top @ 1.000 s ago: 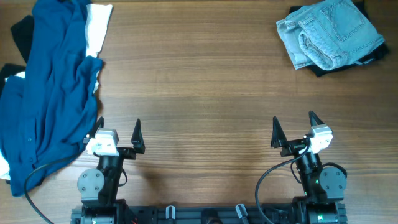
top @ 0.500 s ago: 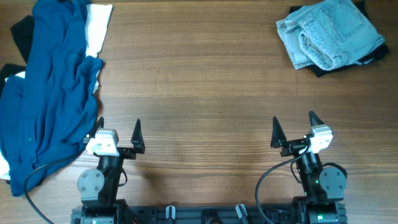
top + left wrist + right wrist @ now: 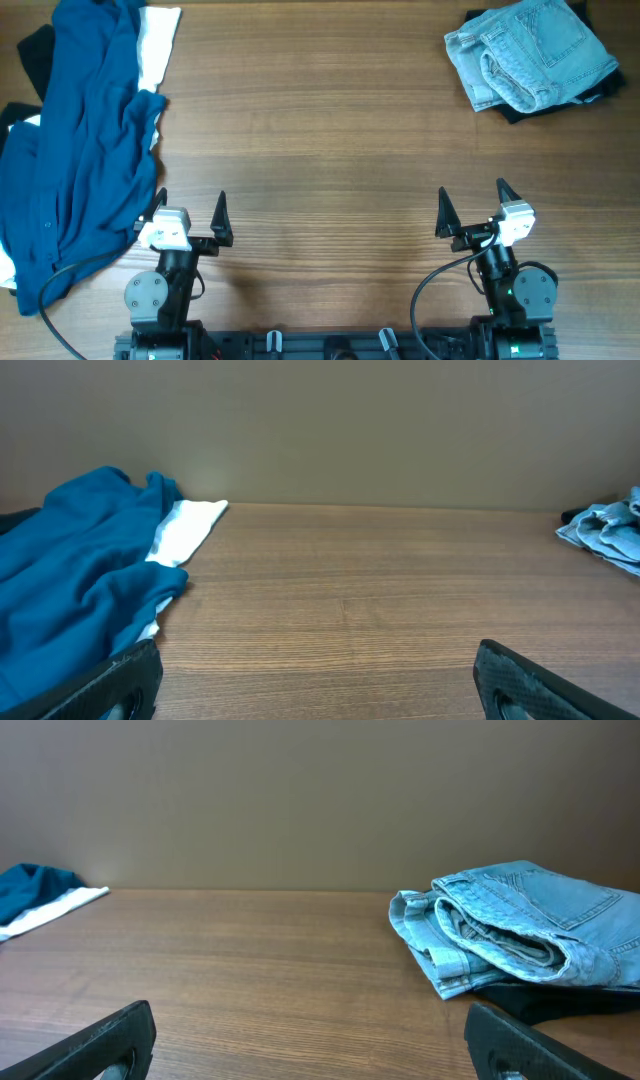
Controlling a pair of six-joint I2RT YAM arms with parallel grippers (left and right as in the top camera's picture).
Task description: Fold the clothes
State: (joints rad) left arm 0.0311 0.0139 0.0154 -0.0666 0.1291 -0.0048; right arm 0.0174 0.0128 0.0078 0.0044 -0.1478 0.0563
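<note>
- Deep-blue clothes [image 3: 75, 150]: crumpled along the left side of the wooden table [image 3: 320, 130], over white cloth [image 3: 160, 40].
- Pale jeans [image 3: 530, 50]: bunched at the far right.
- Left gripper [image 3: 191, 200]: fingers wide apart, empty, just beside the clothes.
- Right gripper [image 3: 472, 192]: fingers wide apart, empty, touching nothing.

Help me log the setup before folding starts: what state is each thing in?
Blue garment: crumpled, unfolded.
White shirt: mostly covered by the garment.
Jeans: folded, lying on dark cloth.
Left gripper: open, empty.
Right gripper: open, empty.
</note>
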